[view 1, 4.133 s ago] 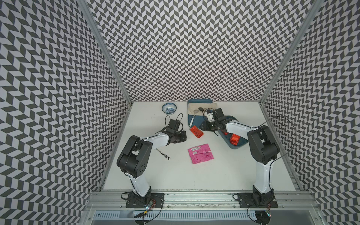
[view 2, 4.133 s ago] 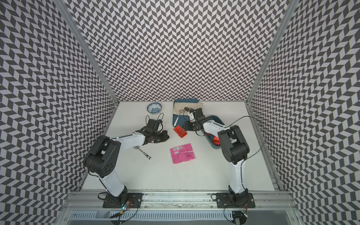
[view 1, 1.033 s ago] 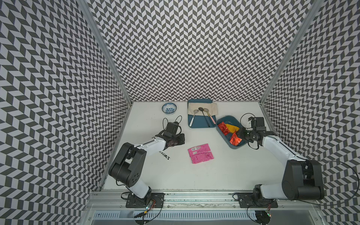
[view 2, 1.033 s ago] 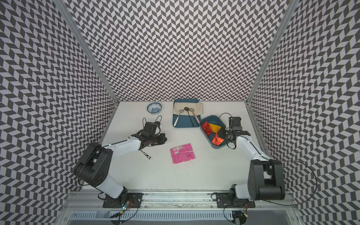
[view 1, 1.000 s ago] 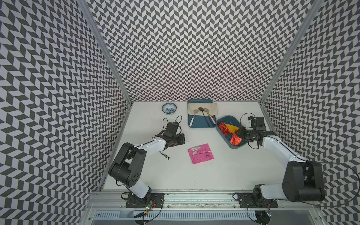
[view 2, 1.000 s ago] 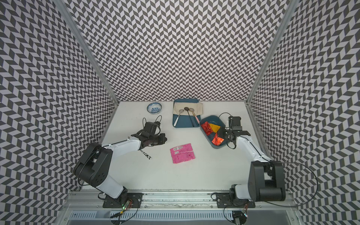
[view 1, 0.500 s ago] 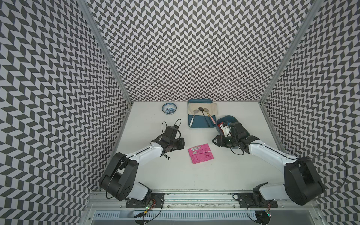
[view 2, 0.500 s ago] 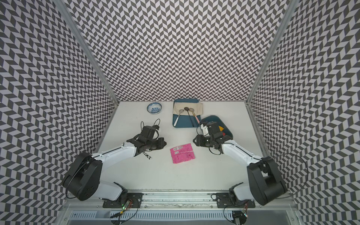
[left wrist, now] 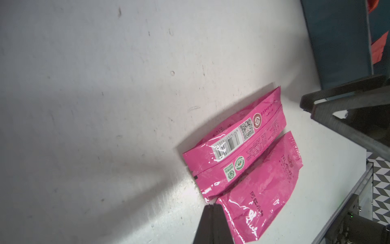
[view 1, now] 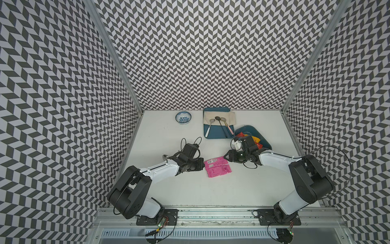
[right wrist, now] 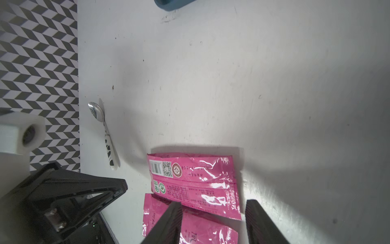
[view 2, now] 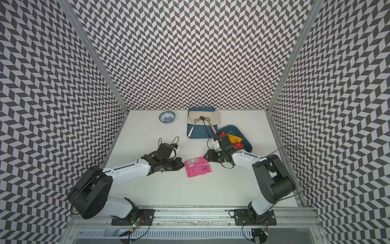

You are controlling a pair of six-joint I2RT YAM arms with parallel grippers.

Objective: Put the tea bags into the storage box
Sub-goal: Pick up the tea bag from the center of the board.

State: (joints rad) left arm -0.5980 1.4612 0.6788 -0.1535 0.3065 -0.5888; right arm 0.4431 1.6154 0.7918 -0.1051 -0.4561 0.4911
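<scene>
Two long pink tea bags lie side by side, slightly overlapping, mid-table. My left gripper is shut and empty, its tip at the bags' left end. At their right end my right gripper is open, its fingers straddling the end of the upper pink bag without closing on it. The teal storage box stands behind the right arm. It holds red-orange tea bags and a yellow one, partly hidden by the wrist.
A flat blue tray with beige cloth and three spoons sits at the back, left of the box. A blue-and-white bowl stands at the back left. A spoon with a patterned handle lies by the left arm. Patterned walls enclose three sides.
My right gripper left the storage box and swung left and forward to the pink bags. My left arm moved a little toward the table's front, its shut tip now at the bags' left end.
</scene>
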